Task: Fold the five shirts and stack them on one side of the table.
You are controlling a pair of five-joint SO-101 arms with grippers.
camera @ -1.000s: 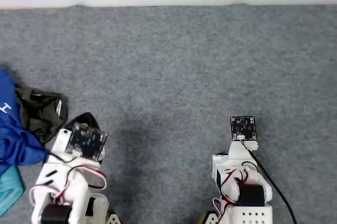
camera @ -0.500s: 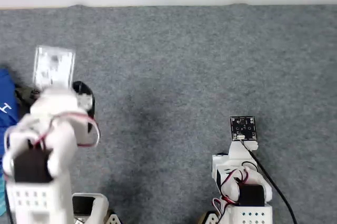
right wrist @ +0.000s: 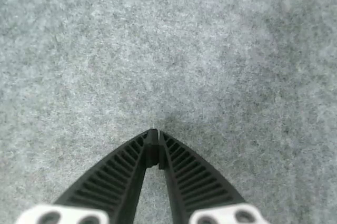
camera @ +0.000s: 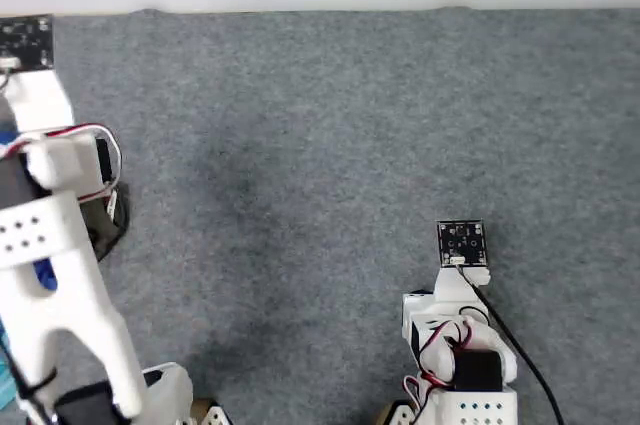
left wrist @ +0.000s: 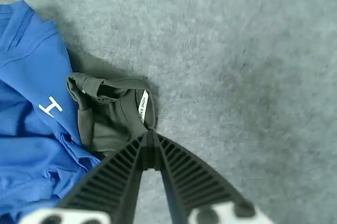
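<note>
Left gripper (left wrist: 150, 140) has its fingers closed tip to tip with nothing seen between them, and it hangs over the edge of the dark green shirt (left wrist: 108, 126), close to that shirt's white label (left wrist: 143, 105). The dark green shirt lies crumpled in a small heap on the grey table (left wrist: 242, 50). The blue shirt (left wrist: 29, 129) is bunched right against the dark green shirt, touching it and partly overlapping one side; a white mark (left wrist: 50, 107) on the blue cloth sits near the dark green shirt. In the high view the left arm (camera: 55, 245) stretches over the dark green shirt (camera: 108, 228) and covers most of it, with a bit of the blue shirt (camera: 41, 276) just beside. Right gripper (right wrist: 154, 135) is also shut tight, fingers pressed together and holding nothing, over bare table well apart from the dark green shirt. The right arm (camera: 458, 345) sits folded, well apart from the dark green shirt.
</note>
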